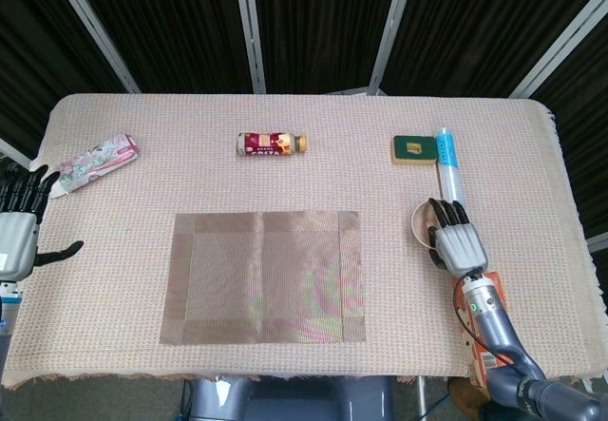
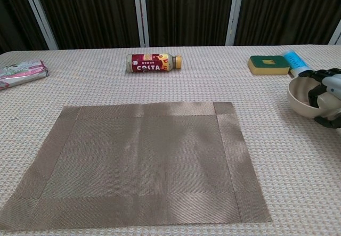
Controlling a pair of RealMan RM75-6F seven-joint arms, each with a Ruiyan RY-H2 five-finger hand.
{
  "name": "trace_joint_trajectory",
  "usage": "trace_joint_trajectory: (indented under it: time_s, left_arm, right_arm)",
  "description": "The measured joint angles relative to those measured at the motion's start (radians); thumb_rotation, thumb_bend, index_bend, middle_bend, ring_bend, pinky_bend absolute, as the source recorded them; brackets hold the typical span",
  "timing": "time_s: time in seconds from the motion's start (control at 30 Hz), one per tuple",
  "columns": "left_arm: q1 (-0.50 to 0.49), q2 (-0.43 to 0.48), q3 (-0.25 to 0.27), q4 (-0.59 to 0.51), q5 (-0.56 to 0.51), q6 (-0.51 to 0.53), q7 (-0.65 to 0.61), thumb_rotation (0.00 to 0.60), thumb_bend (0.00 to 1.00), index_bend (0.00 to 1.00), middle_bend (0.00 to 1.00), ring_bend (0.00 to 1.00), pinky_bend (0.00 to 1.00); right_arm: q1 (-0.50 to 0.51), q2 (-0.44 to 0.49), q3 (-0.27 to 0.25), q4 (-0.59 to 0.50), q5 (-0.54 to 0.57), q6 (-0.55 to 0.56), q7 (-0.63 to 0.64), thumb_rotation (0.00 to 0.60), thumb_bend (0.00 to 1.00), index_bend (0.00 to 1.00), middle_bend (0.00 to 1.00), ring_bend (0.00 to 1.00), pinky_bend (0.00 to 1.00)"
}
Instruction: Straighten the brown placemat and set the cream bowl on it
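Observation:
The brown placemat [image 1: 264, 277] [image 2: 138, 161] lies flat in the front middle of the table, its edges roughly parallel to the table's edge. To its right is the cream bowl [image 1: 421, 223] [image 2: 299, 94], and in the chest view it looks tipped. My right hand [image 1: 458, 241] [image 2: 326, 98] covers the bowl's near-right side. Its fingers curl over the rim into the bowl and the thumb sits under it, so it grips the bowl. My left hand [image 1: 19, 228] hovers at the table's left edge with fingers spread and nothing in it. The chest view does not show that hand.
A Costa bottle [image 1: 272, 143] [image 2: 154, 63] lies at the back middle. A green sponge [image 1: 412, 149] [image 2: 268, 64] and a blue-white tube [image 1: 448, 166] [image 2: 295, 63] sit just behind the bowl. A pink packet [image 1: 95, 162] [image 2: 21, 72] is back left. An orange carton [image 1: 483, 345] stands under my right forearm.

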Motion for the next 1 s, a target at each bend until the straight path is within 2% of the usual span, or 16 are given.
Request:
trace_joint_trajectory:
  time_s: [0.2,0.47,0.53,0.73,0.87,1.0]
  left_arm:
    - [0.004,0.004,-0.007,-0.001,0.002,-0.004,-0.013,0.600,0.00,0.00,0.00,0.00,0.00]
    - [0.007,0.007,-0.007,0.000,0.007,-0.019,-0.024,0.600,0.00,0.00,0.00,0.00,0.00]
    - [0.008,0.006,-0.008,0.002,0.007,-0.022,-0.024,0.600,0.00,0.00,0.00,0.00,0.00]
    - [0.006,0.000,-0.016,0.017,-0.013,-0.042,-0.023,0.600,0.00,0.00,0.00,0.00,0.00]
    - [0.006,-0.002,-0.027,0.030,-0.032,-0.053,-0.025,0.600,0.00,0.00,0.00,0.00,0.00]
    - [0.009,0.001,-0.031,0.032,-0.037,-0.057,-0.038,0.600,0.00,0.00,0.00,0.00,0.00]
  right_arm:
    - [0.003,0.001,0.001,-0.030,-0.066,0.095,0.093,0.600,0.34,0.70,0.06,0.00,0.00]
    - [0.060,0.053,-0.005,-0.182,-0.198,0.130,0.132,0.600,0.34,0.69,0.07,0.00,0.00]
    - [0.095,0.062,-0.010,-0.212,-0.230,0.107,0.131,0.600,0.34,0.69,0.07,0.00,0.00]
    - [0.253,0.057,-0.016,-0.275,-0.313,-0.053,0.100,0.600,0.34,0.69,0.07,0.00,0.00]
    - [0.360,-0.014,-0.005,-0.280,-0.336,-0.155,0.060,0.600,0.34,0.69,0.07,0.00,0.00]
    - [0.409,-0.106,0.002,-0.254,-0.336,-0.210,0.015,0.600,0.34,0.69,0.07,0.00,0.00]
